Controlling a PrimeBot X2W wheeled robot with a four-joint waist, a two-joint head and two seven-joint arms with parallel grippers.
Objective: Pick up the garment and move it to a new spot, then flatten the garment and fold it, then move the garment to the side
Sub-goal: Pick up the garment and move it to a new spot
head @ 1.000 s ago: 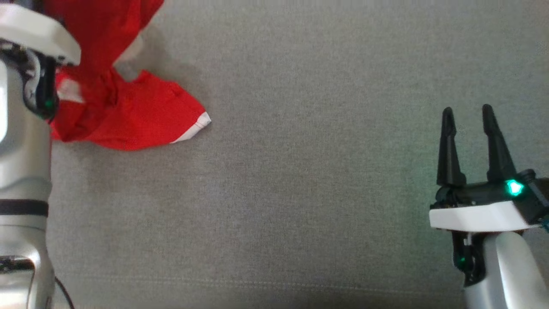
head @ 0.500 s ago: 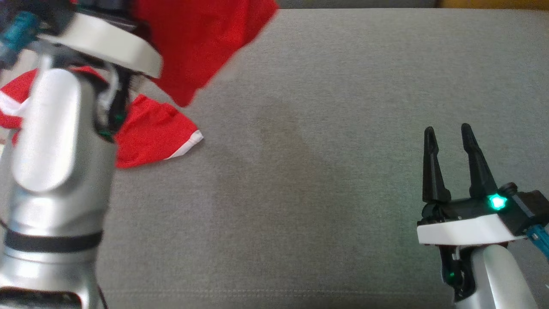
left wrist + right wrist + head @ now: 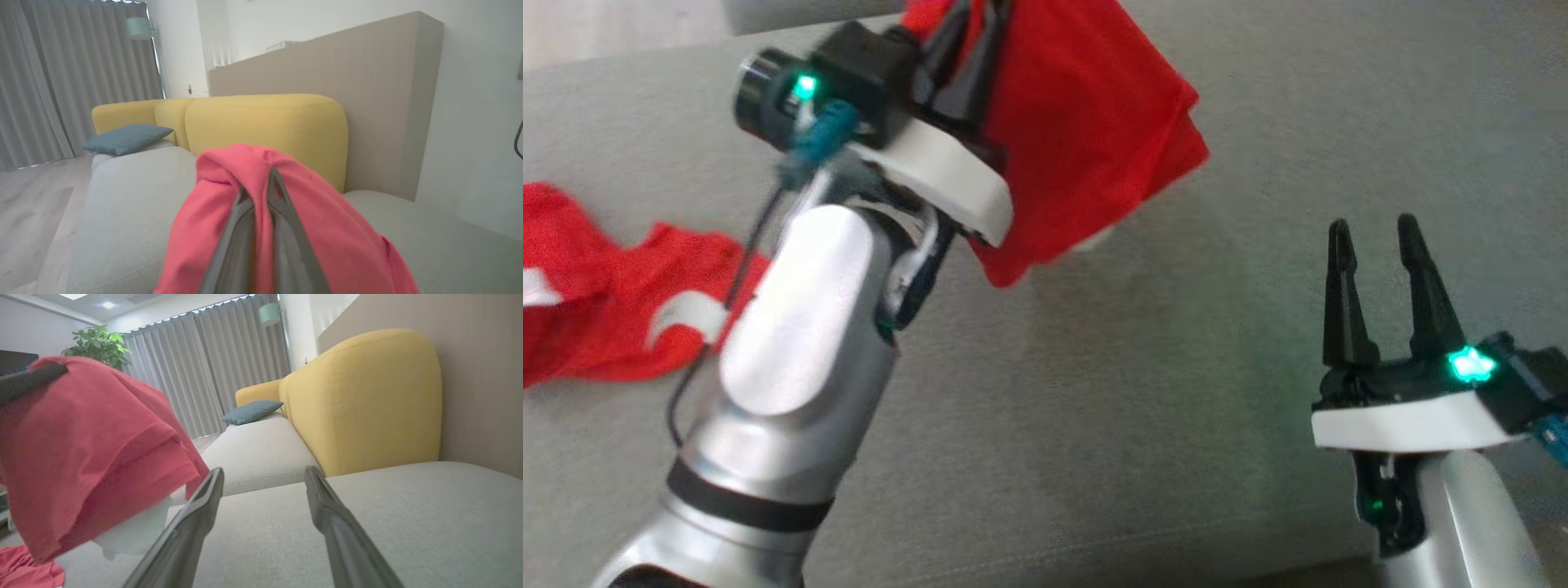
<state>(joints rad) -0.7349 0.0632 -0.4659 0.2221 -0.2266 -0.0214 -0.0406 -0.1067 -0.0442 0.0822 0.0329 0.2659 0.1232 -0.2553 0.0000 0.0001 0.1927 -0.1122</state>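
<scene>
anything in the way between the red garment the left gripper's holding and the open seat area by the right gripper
Nothing visible. The left gripper holds the red garment lifted above the grey seat cushion, and the stretch of cushion toward the open right gripper shows just bare fabric.

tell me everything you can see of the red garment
The red garment looks like soft, thin cloth. It is crumpled, neither flat nor folded. It is raised off the seat, pinched between the shut fingers of the left gripper. It drapes over them in loose folds, with a white patch showing under its lower edge. Another red garment, with white trim, lies rumpled on the grey sofa seat, to the robot's left.
</scene>
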